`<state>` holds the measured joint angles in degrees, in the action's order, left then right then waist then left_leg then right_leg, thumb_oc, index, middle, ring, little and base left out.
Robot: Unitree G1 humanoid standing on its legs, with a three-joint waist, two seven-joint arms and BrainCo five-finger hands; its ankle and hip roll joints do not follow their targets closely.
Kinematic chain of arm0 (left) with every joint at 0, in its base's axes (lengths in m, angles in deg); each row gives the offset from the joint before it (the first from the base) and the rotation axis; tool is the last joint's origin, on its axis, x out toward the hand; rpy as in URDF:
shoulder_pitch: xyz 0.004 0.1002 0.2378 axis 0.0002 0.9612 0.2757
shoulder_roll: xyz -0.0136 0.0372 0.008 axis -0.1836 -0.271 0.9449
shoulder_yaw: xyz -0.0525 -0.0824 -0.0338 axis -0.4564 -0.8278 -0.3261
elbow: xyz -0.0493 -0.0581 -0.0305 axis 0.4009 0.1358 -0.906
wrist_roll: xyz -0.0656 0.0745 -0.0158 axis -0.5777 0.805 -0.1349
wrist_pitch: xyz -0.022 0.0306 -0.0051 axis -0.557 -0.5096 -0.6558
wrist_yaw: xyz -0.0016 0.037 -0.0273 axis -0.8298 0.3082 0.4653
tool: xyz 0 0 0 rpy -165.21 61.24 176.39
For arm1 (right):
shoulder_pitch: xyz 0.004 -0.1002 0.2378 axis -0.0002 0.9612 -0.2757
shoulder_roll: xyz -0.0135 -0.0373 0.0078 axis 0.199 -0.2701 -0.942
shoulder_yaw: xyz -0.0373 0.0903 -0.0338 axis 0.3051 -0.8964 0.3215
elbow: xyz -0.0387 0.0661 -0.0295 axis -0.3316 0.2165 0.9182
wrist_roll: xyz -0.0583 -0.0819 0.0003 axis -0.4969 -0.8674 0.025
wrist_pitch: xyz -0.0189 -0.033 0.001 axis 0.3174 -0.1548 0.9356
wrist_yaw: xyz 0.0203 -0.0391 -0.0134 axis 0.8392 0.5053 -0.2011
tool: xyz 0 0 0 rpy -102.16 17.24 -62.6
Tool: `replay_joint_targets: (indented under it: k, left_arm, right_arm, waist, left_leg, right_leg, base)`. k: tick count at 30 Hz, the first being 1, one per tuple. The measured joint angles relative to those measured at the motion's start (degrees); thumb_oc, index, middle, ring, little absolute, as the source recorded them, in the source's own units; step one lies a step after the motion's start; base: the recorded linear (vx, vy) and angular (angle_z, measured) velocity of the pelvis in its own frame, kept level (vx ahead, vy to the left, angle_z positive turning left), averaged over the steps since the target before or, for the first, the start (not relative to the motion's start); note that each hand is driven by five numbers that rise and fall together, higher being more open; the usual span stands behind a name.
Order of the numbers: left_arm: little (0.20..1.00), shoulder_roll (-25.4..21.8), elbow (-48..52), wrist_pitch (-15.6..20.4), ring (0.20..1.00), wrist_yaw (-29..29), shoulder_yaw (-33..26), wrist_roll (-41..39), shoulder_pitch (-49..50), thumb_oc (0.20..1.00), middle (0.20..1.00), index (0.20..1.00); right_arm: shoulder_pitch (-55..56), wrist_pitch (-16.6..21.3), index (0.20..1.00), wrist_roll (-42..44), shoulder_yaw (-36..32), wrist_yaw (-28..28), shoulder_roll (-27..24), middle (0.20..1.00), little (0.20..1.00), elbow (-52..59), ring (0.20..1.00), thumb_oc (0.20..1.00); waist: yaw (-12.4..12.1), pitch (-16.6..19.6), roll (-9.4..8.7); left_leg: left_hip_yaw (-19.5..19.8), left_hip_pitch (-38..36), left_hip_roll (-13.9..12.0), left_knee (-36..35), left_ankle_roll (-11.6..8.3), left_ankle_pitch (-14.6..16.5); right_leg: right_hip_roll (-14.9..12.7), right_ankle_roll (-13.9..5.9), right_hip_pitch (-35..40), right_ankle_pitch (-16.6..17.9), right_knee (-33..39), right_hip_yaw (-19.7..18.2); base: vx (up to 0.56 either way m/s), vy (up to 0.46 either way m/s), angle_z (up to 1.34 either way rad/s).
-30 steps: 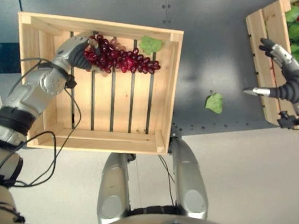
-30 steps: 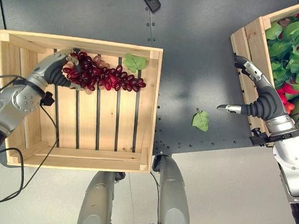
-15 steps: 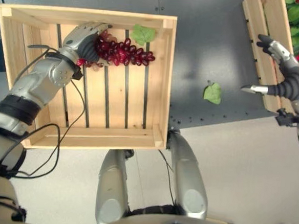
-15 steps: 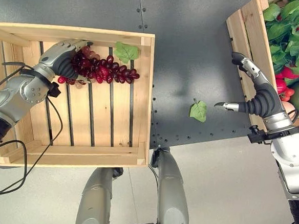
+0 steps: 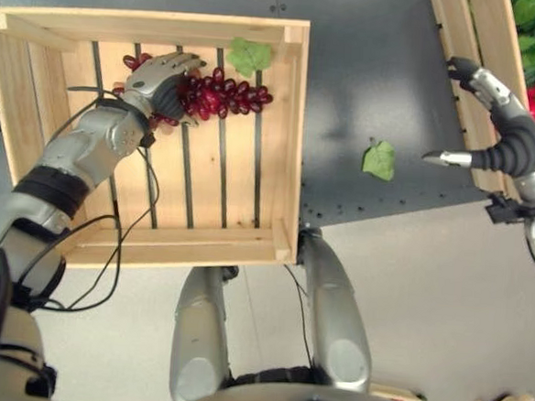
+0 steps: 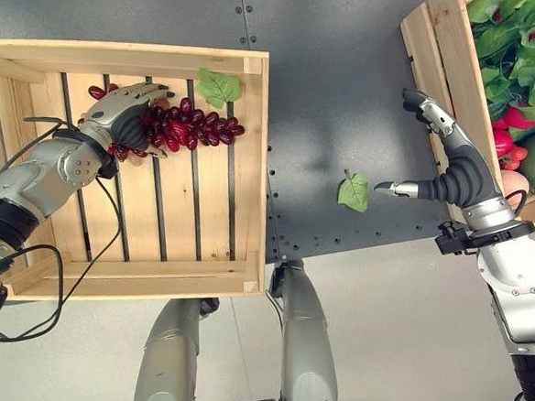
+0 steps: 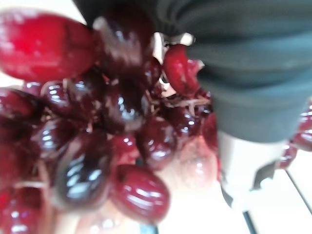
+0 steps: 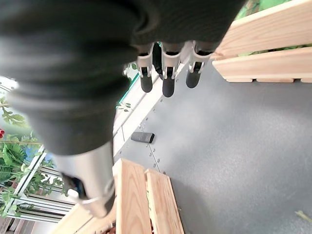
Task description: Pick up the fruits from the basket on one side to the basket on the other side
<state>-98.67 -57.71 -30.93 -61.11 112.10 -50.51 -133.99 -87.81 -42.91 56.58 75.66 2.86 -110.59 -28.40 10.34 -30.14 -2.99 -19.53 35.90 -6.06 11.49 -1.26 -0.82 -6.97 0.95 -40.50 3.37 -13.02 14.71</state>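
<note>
While the slatted wooden crate is taking in the first fruit, the left robot hand is lying over the stem end of the red grape bunch, fingers spread over it, not gripping. The bunch is resting on the slats near the far wall. The right robot hand is hovering with fingers spread beside the full produce crate, near a loose green leaf. Since a second ago, the left robot hand has stayed open.

open right hand above grey floor, wooden crate beyond
</note>
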Motion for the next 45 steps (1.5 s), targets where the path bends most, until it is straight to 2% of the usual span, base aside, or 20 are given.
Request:
replay_joint_targets:
  k: [7, 22, 33, 34, 35, 36, 37, 45]
  left_arm:
    - [1.000, 1.74, -0.92, -0.02, 1.000, 0.12, -2.30, 2.31, -0.01, 1.000, 1.000, 1.000]
    - [1.000, 2.83, -2.75, 0.16, 1.000, -1.18, -2.47, 4.31, -0.24, 1.000, 1.000, 1.000]
    - [1.000, 2.91, -3.32, -0.30, 1.000, 1.88, -2.29, 6.47, -0.59, 1.000, 1.000, 1.000]
    - [0.784, 3.02, -3.76, -0.36, 0.784, 2.52, -2.21, 6.58, -0.68, 0.784, 0.784, 0.784]
    - [0.721, 3.02, -3.76, -0.39, 0.721, 2.84, -2.03, 6.62, -0.75, 0.721, 0.721, 0.721]
    - [0.272, 3.25, -4.33, -0.42, 0.272, 3.24, -2.00, 6.71, -0.78, 0.272, 0.272, 0.272]
    - [0.200, 3.44, -4.64, -0.55, 0.200, 3.25, -2.04, 6.73, -0.91, 0.200, 0.200, 0.200]
    - [0.200, 3.92, -5.70, -1.55, 0.200, 3.72, -2.04, 8.93, -2.05, 0.200, 0.200, 0.200]
  right_arm:
    - [0.29, 0.13, 1.000, 0.07, -0.06, -0.05, 0.29, 1.000, 1.000, 0.03, 1.000, 1.000]
    - [-0.23, 0.29, 1.000, 0.49, -0.20, -0.13, 0.45, 1.000, 1.000, 0.22, 1.000, 1.000]
    - [-0.63, 0.15, 1.000, 1.56, -0.18, 0.07, 0.45, 1.000, 1.000, 0.22, 1.000, 1.000]
    - [-0.62, 0.14, 1.000, 1.58, -0.18, 0.09, 0.43, 1.000, 1.000, 0.20, 1.000, 1.000]
    - [-0.62, 0.07, 1.000, 1.59, -0.16, 0.10, 0.36, 1.000, 1.000, 0.20, 1.000, 1.000]
    - [-0.67, -0.03, 1.000, 1.61, -0.16, 0.17, 0.32, 1.000, 1.000, 0.20, 1.000, 1.000]
    - [-0.70, -0.07, 1.000, 1.67, -0.08, 0.23, 0.25, 1.000, 1.000, 0.20, 1.000, 1.000]
    - [-0.76, -0.59, 1.000, 2.22, -0.03, 1.23, -0.08, 1.000, 1.000, 0.18, 1.000, 1.000]
  waist:
    - [-0.13, 0.12, -0.03]
    - [-0.16, 0.54, -0.24]
    - [-0.30, 1.82, -0.03]
    - [-0.32, 2.44, 0.04]
    - [-0.24, 2.57, 0.00]
    - [-0.56, 2.89, 0.16]
    - [-0.45, 3.05, 0.23]
    - [-1.03, 3.40, 0.59]
  left_leg:
    - [0.52, 2.01, -0.10, 1.47, 0.32, 0.29]
    - [0.74, 2.62, -0.23, 2.36, 0.36, 0.59]
    - [0.71, 2.71, -0.25, 2.33, 0.35, 0.59]
    - [0.63, 2.87, -0.24, 2.33, 0.34, 0.61]
    - [0.60, 2.81, -0.25, 2.34, 0.28, 0.65]
    - [0.58, 2.88, -0.22, 2.30, 0.29, 0.59]
    - [0.65, 2.80, -0.22, 2.25, 0.22, 0.68]
    - [0.72, 2.67, -0.28, 2.29, 0.03, 0.80]
  right_leg:
    - [0.14, -0.24, -0.86, 0.88, 0.61, -0.05]
    - [0.42, -0.36, -0.77, 1.42, 1.38, -0.60]
    - [0.48, -0.36, -0.96, 1.41, 1.41, -0.56]
    - [0.47, -0.34, -1.26, 1.42, 1.28, -0.56]
    - [0.50, -0.34, -1.20, 1.42, 1.46, -0.64]
    - [0.52, -0.24, -1.36, 1.50, 1.34, -0.76]
    - [0.56, -0.29, -1.36, 1.45, 1.36, -0.81]
    - [0.73, -0.23, -1.56, 1.48, 1.30, -1.32]
  base:
    - [0.00, -0.001, 0.01]
    - [0.00, -0.001, 0.00]
    - [-0.01, -0.002, 0.00]
    - [-0.08, -0.014, -0.03]
    - [0.07, 0.012, -0.05]
    - [0.00, -0.008, -0.06]
    - [0.01, -0.011, -0.05]
    - [0.00, -0.004, -0.04]
